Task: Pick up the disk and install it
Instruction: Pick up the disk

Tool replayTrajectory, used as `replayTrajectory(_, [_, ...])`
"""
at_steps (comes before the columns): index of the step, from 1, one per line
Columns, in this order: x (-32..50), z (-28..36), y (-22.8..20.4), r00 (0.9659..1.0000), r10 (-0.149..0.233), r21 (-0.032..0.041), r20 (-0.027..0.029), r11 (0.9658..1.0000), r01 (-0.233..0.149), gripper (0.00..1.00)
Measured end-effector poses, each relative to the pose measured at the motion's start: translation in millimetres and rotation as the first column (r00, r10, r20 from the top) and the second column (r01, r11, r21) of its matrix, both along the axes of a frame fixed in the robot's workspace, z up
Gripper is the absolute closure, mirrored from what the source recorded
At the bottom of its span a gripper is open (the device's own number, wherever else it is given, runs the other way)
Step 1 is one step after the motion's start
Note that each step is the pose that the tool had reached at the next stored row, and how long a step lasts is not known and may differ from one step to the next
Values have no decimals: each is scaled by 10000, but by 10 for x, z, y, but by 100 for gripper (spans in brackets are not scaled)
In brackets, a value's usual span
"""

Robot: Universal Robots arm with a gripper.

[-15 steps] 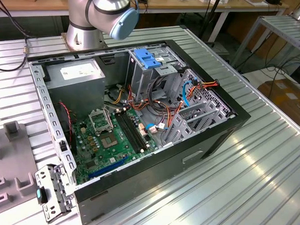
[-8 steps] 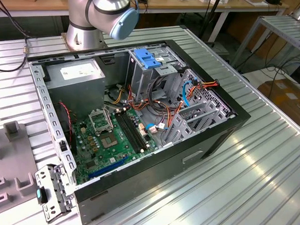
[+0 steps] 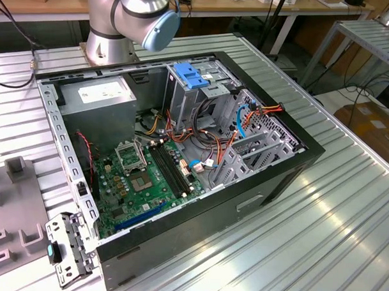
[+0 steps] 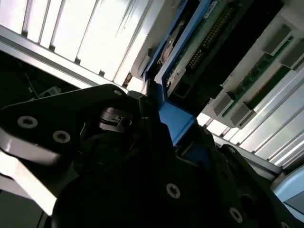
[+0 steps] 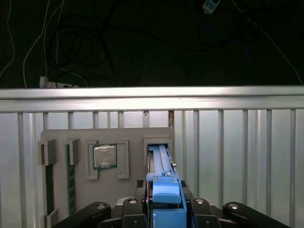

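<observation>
Clenched gripper (image 5: pixel 166 209) grasped disk (image 5: pixel 161 159) by blue rail; disk stood on edge in grey tray (image 5: pixel 130 137) slot. Neighbouring recesses held processor chip (image 5: pixel 104 156), memory stick (image 5: pixel 70 175). Disk's label face hidden; tray's near edge hidden behind gripper.

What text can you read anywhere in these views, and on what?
No text is legible.
Sticker on the power supply: print, too small to read.
Motherboard: markings, too small to read.
Chip in the tray: lid marks, blurred.
Disk: no readable print in both wrist views.
</observation>
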State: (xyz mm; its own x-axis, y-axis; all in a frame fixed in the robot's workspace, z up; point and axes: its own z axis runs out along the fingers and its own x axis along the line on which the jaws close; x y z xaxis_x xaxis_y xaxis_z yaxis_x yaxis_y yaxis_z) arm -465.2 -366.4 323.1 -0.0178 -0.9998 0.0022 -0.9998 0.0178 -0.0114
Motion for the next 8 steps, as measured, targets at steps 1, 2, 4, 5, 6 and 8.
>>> replayTrajectory(1, [0, 50, 0, 10000, 0, -1, 1, 10000, 0, 63])
replayTrajectory(2, [0, 89, 0, 10000, 0, 0, 1, 10000, 0, 63])
replayTrajectory(4, [0, 175, 0, 10000, 0, 0, 1, 10000, 0, 63])
replayTrajectory(5, [0, 212, 0, 10000, 0, 0, 1, 10000, 0, 63])
replayTrajectory(6, [0, 237, 0, 10000, 0, -1, 0, 10000, 0, 63])
replayTrajectory(8, [0, 272, 0, 10000, 0, 0, 1, 10000, 0, 63])
